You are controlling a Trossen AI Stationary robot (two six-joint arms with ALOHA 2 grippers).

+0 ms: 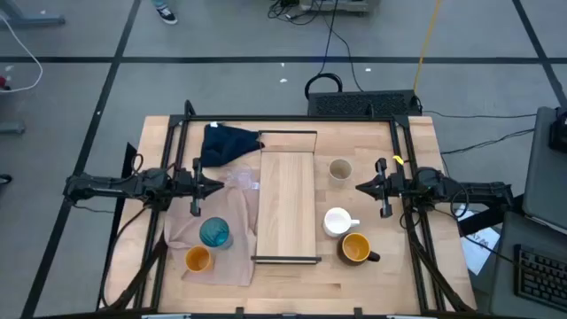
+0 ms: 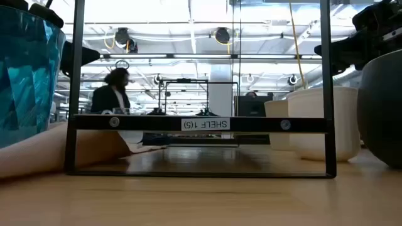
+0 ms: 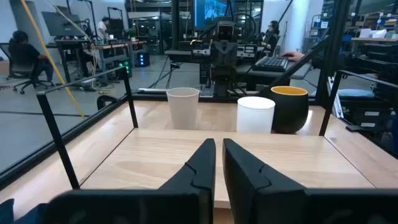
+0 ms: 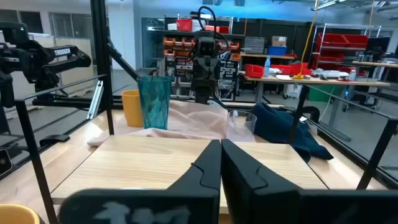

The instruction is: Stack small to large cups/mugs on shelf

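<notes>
Dark and level, both arms reach in from the table's two sides and face each other across the shelf [image 1: 287, 206], a long light-wood plank with thin black frames at its ends lying in the middle of the table [image 1: 416, 275]. Nothing stands on the plank.

On its own side, the left gripper [image 1: 219, 184] hangs over a beige cloth [image 1: 230, 266], just short of the plank's edge. Its fingers [image 3: 199, 168] are drawn nearly together with only a thin slit between them, and nothing is pinched there. Opposite, the right gripper [image 1: 359, 187] hovers over the table by the cups on that side; its fingers [image 4: 208, 165] are pressed together and carry nothing.

On the cloth sit the teal ribbed tumbler [image 1: 214, 233] and, just beside it toward the table's front edge, the small orange cup [image 1: 198, 259]. A clear glass [image 4: 241, 126] stands on the same cloth nearer the dark blue rag [image 1: 229, 142] bunched at the back. Right of the plank, the beige-grey cup [image 1: 340, 169] stands near the back, the white mug [image 1: 337, 221] farther forward, and the dark-handled orange mug [image 1: 356, 249] just beside the white one.
</notes>
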